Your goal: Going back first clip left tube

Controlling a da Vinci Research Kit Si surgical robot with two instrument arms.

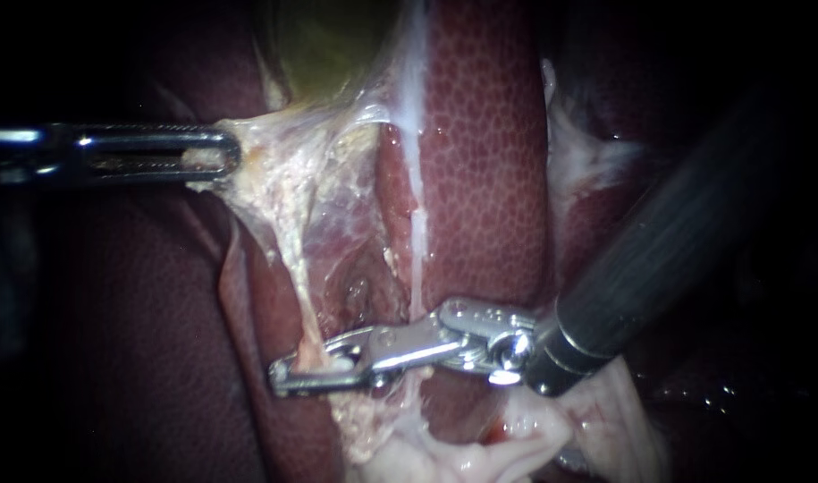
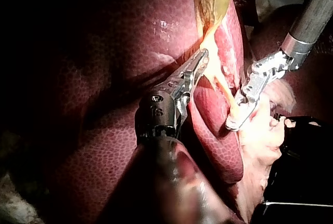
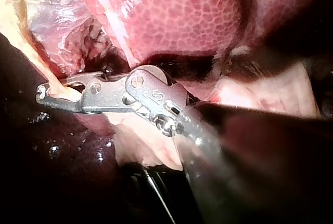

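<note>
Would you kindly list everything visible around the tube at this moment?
gallbladder: one, yellow-green, above the pale tissue.
liver: one, dark red and mottled, on both sides of the tube.
pale tissue: one sheet, whitish, stretched from the gallbladder towards the tube.
tube: one, pale yellowish, running down from the sheet.
fatty tissue: one clump, pinkish white, below the right instrument.
left instrument: one, silver, jaws shut on the pale tissue.
right instrument: one, silver tip on a dark shaft, tip set around the tube.
</note>
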